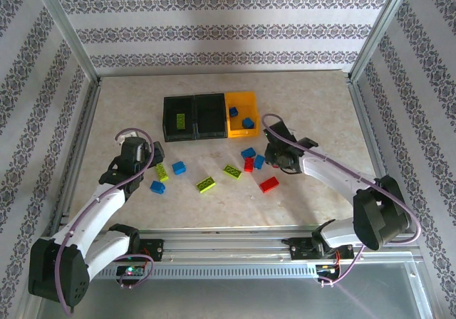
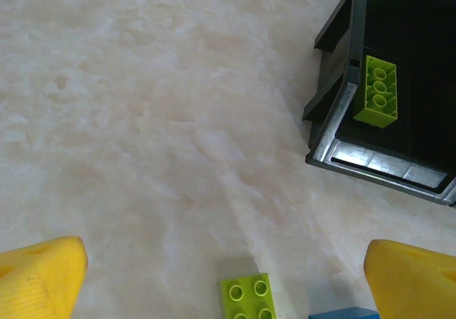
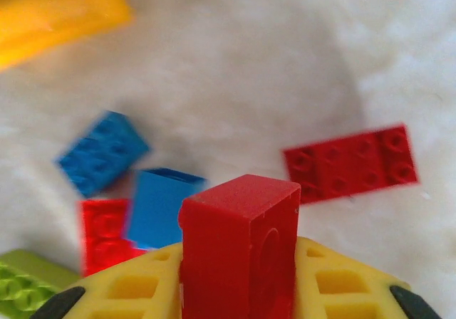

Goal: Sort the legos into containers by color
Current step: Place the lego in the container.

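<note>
My right gripper (image 3: 239,294) is shut on a small red lego (image 3: 239,241), held up between its yellow fingers (image 3: 128,290) above the table. Below it lie a flat red lego (image 3: 349,164), two blue ones (image 3: 103,152) and another red one (image 3: 103,233). From above, the right gripper (image 1: 272,159) sits beside that cluster. My left gripper (image 2: 228,283) is open over a lime green lego (image 2: 248,297). The containers stand in a row: two black bins (image 1: 179,130) and a yellow one (image 1: 229,123). A green lego (image 2: 377,91) lies in the left black bin, and blue legos (image 1: 248,123) lie in the yellow bin.
Loose legos are scattered between the arms: blue (image 1: 178,167), green (image 1: 206,184), green (image 1: 232,171), blue (image 1: 157,187), red (image 1: 269,184). Patterned walls and metal frame posts surround the table (image 1: 313,112).
</note>
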Controlling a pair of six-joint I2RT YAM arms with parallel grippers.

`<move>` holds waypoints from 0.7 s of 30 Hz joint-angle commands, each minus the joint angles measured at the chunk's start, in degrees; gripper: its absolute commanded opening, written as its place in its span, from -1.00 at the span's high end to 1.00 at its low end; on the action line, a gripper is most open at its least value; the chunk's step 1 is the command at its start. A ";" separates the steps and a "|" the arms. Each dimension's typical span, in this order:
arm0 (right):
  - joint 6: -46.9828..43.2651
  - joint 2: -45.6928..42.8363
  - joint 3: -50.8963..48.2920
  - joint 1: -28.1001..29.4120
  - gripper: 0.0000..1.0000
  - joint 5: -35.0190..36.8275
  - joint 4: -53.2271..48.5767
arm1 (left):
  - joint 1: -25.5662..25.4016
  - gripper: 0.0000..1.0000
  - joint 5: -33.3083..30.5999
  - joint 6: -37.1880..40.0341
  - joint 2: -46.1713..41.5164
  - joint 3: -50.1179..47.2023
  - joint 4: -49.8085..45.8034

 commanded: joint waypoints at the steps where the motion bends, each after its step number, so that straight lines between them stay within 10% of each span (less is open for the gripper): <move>1: -2.54 3.64 5.85 2.95 0.52 1.70 1.26 | 0.72 -0.99 0.05 -0.97 0.03 0.33 0.93; 21: -18.01 41.25 53.69 10.46 0.52 -3.08 -0.01 | 0.97 -0.99 -0.22 -0.39 -2.62 0.23 -0.83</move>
